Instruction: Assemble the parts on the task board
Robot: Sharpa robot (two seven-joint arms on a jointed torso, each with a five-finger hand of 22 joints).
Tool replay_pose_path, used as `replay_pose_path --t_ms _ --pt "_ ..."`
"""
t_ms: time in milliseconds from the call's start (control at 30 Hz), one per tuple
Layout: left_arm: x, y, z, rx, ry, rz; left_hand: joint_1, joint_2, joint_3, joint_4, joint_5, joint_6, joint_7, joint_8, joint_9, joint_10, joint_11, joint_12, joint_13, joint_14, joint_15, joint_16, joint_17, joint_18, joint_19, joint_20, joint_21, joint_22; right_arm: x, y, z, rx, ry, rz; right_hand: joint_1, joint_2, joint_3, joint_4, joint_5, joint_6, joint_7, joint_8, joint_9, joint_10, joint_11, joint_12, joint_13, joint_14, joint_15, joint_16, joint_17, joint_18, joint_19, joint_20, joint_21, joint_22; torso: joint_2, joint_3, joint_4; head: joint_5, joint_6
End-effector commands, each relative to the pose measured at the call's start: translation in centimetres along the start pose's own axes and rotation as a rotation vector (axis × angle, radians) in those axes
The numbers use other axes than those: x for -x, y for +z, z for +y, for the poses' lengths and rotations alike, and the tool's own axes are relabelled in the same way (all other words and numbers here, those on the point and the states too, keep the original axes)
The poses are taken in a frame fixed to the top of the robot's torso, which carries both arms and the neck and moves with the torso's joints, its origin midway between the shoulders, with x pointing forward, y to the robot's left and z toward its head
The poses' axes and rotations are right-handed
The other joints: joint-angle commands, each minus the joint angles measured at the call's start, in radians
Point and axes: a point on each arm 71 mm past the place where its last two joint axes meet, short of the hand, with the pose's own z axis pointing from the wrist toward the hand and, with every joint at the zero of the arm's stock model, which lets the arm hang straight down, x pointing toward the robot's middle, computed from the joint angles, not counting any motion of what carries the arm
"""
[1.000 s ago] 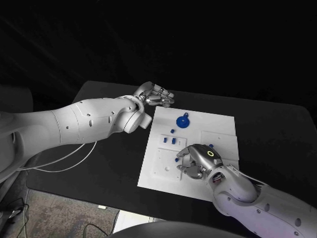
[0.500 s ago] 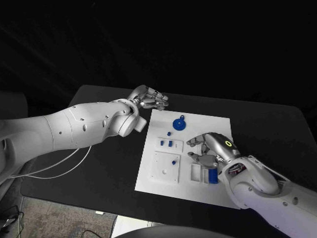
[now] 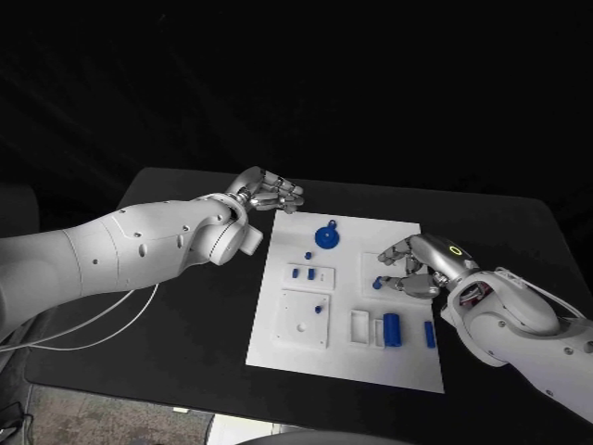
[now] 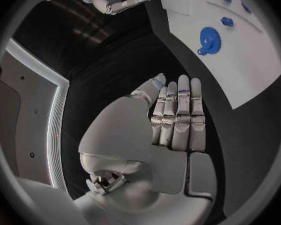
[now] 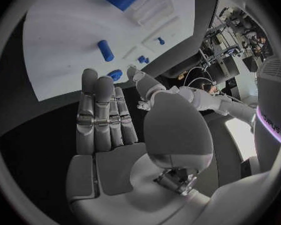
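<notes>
Small blue plastic parts lie scattered on the flat white task board (image 3: 417, 366) in the middle of the black surface (image 3: 176, 315): a round blue gear-like disc (image 3: 327, 237) near the far edge, two short blue bars (image 3: 393, 329) standing in slots near the middle of the left side. Your right robot hand (image 3: 414, 266) hovers over the board's right side, fingers straight and together, holding nothing; your left robot hand (image 3: 269, 192) rests off the far-left corner, likewise empty. Expect these pieces to be light, rigid and slick, so pinch the bars across their narrow sides and the disc by its rim.
</notes>
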Motion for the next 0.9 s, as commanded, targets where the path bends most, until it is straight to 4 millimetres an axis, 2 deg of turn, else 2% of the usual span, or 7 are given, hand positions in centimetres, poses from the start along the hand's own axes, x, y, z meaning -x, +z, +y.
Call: replay_pose_path --t_ms 33,167,433,567,667,800,900 --pt "-0.2 0.0 -0.1 -0.003 -0.009 0.015 -0.004 0.0 -0.002 -0.001 -0.004 -0.005 0.005 -0.001 0.001 -0.007 0.002 0.004 0.0 -0.003 0.002 -0.003 -0.001 -0.005 0.005 0.003 0.001 -0.002 -0.4 0.1 -0.4 -0.01 -0.051 0.066 0.002 0.011 -0.032 0.003 -0.034 -0.018 -0.002 0.0 -0.001 -0.025 0.005 0.006 0.001 -0.009 0.003 -0.005 -0.003 -0.001 -0.001 0.009 -0.012 -0.015 0.0 0.0002 0.001 -0.006 0.002" --pt "-0.2 0.0 -0.1 -0.004 -0.01 0.017 -0.004 0.0 -0.002 -0.001 -0.004 -0.005 0.005 -0.001 0.001 -0.007 0.002 0.004 0.0 -0.003 0.002 -0.003 -0.001 -0.005 0.005 0.003 0.001 -0.002 -0.5 0.3 -0.8 -0.024 -0.078 0.076 0.017 0.016 -0.062 0.011 -0.054 -0.025 0.0 0.0 -0.002 -0.042 0.009 0.007 0.001 -0.014 0.007 -0.005 -0.005 0.001 0.005 0.013 -0.025 -0.035 0.0 -0.0014 0.0012 -0.009 0.002" --pt "-0.3 0.0 -0.1 -0.003 -0.011 0.019 -0.004 0.0 -0.002 -0.001 -0.004 -0.005 0.005 -0.001 0.001 -0.007 0.002 0.004 0.0 -0.003 0.002 -0.003 -0.001 -0.005 0.005 0.003 0.001 -0.002 -1.3 1.0 -0.9 -0.037 -0.098 0.102 0.023 0.023 -0.052 0.017 -0.065 -0.03 0.0 -0.001 -0.005 -0.035 0.007 0.007 0.001 -0.014 0.006 0.001 -0.005 0.002 0.009 0.012 -0.026 -0.038 0.0 -0.0027 0.003 -0.011 0.003" --pt "-0.3 0.0 -0.1 -0.003 -0.011 0.019 -0.006 0.0 -0.002 0.0 -0.004 -0.006 0.005 -0.001 0.001 -0.008 0.003 0.004 0.0 -0.003 0.002 -0.003 -0.001 -0.005 0.006 0.003 0.001 -0.002 -1.6 1.4 -0.8 -0.039 -0.102 0.103 0.024 0.024 -0.018 0.016 -0.08 -0.034 0.007 -0.001 -0.008 -0.026 0.006 0.006 0.001 -0.012 0.004 0.005 -0.005 0.003 0.01 0.01 -0.021 -0.032 0.0 -0.0028 0.0036 -0.011 0.002" --pt "-0.3 0.0 -0.1 -0.003 -0.011 0.02 -0.006 0.0 -0.002 0.0 -0.004 -0.006 0.005 -0.001 0.001 -0.008 0.003 0.004 0.0 -0.003 0.002 -0.003 -0.001 -0.005 0.006 0.003 0.001 -0.002 -1.9 1.7 -0.7 -0.041 -0.105 0.106 0.02 0.017 0.037 0.011 -0.103 -0.031 0.006 -0.001 -0.008 -0.02 0.005 0.005 0.0 -0.011 0.003 0.007 -0.005 0.004 0.008 0.008 -0.013 -0.019 0.0 -0.0034 0.003 -0.012 0.0" --pt "-0.3 -0.1 -0.1 -0.002 -0.011 0.02 -0.006 0.0 -0.002 0.0 -0.004 -0.006 0.005 -0.001 0.001 -0.008 0.003 0.004 0.0 -0.003 0.002 -0.003 -0.001 -0.005 0.006 0.003 0.001 -0.002 -2.4 1.9 -0.6 -0.041 -0.108 0.12 0.015 0.017 0.068 0.013 -0.106 -0.029 0.011 -0.001 -0.008 -0.014 0.004 0.005 0.0 -0.01 0.001 0.01 -0.004 0.006 0.007 0.008 -0.008 -0.008 0.001 -0.0039 0.0022 -0.012 -0.002" --pt "-0.2 -0.1 -0.1 -0.002 -0.011 0.02 -0.006 0.0 -0.002 0.0 -0.004 -0.006 0.005 -0.001 0.001 -0.008 0.003 0.004 0.0 -0.003 0.002 -0.003 -0.001 -0.005 0.006 0.003 0.001 -0.002 -3.0 1.8 -0.5 -0.038 -0.112 0.144 0.013 0.024 0.101 0.013 -0.111 0.0 0.015 0.0 -0.008 0.011 -0.001 0.005 0.0 -0.008 -0.002 0.013 -0.002 0.005 0.005 0.004 -0.002 0.003 0.0 -0.0044 0.0014 -0.012 -0.004"
